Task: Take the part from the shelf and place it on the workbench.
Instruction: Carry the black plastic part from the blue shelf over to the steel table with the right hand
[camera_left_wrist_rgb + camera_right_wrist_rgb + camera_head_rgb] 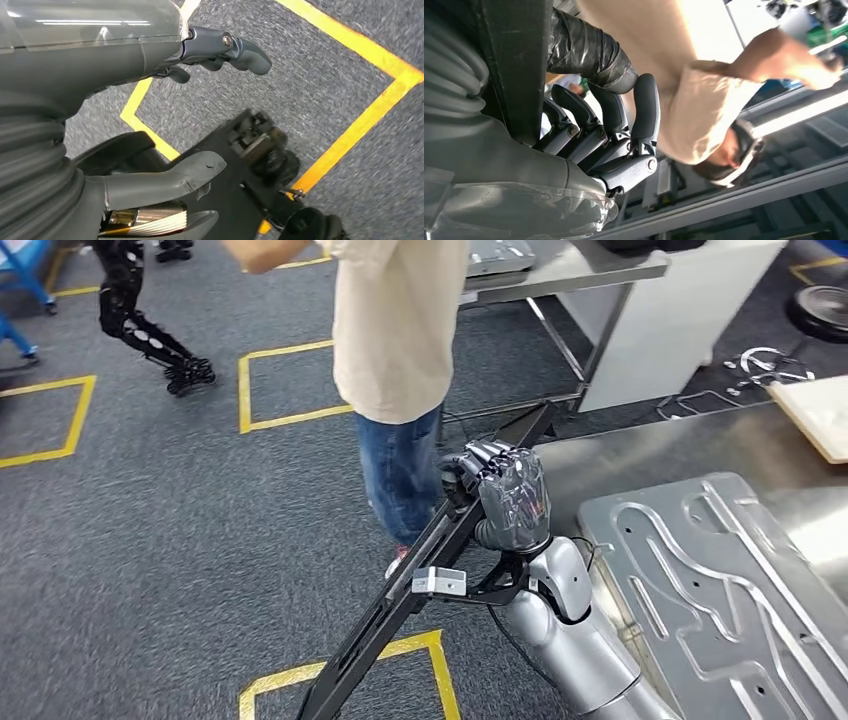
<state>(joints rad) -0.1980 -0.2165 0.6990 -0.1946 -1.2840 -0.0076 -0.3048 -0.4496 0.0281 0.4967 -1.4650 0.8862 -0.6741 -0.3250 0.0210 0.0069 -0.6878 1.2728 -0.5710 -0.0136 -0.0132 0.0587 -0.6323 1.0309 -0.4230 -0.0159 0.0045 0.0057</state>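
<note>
Black and long, the part (420, 570) slants from the floor up past the table (640, 455) edge, the right hand (505, 495) wrapping its fingers (599, 125) around it mid-length, probably for balance while carrying. The left hand (100, 125) hangs over the carpet, fingers apart, holding nothing.

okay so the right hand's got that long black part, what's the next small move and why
Probably swing the long black part toward the metal workbench, away from the person. The right hand grips it mid-length, its far end near the person's legs and over carpet, not yet over the bench.
</note>
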